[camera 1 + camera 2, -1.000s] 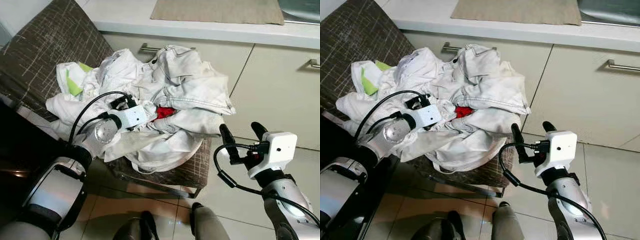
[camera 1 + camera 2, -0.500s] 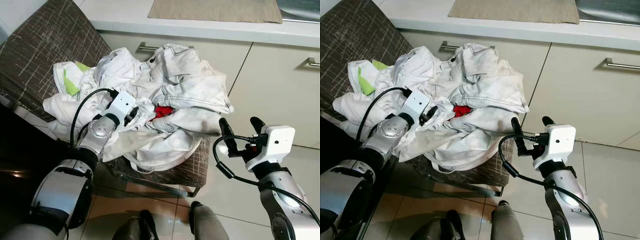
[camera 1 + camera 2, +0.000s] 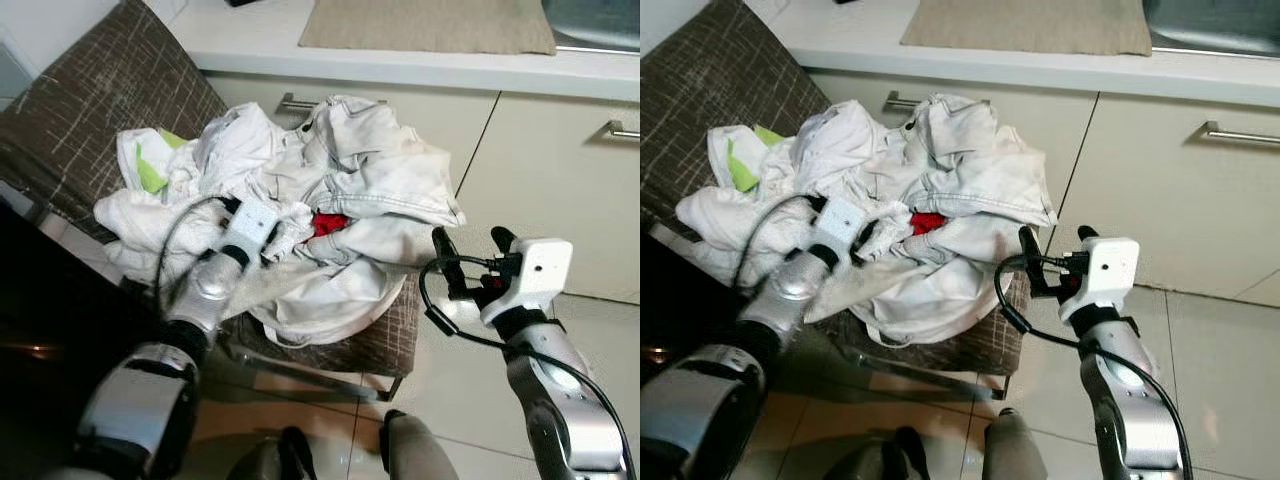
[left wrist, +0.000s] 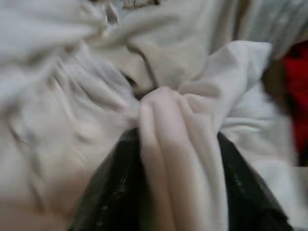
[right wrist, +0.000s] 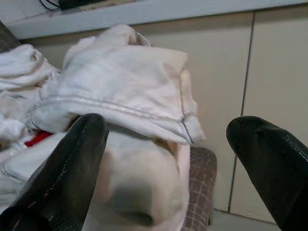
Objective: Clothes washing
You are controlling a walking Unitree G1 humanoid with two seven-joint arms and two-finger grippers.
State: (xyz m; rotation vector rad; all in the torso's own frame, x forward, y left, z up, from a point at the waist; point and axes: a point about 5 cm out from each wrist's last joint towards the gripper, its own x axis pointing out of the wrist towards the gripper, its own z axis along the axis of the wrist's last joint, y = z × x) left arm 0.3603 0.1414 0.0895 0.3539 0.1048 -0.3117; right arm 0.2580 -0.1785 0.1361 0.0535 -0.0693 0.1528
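light: bright, even | shadows: soft | left wrist view: blurred

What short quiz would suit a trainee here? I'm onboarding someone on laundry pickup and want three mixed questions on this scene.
1. True or false: the left pincer is shut on a fold of white cloth.
2. The right pincer is: A) gripping the red item, B) open beside the chair, C) on the counter.
3. What do the clothes lie on?

Key: 1 true. 2 B. 3 The chair.
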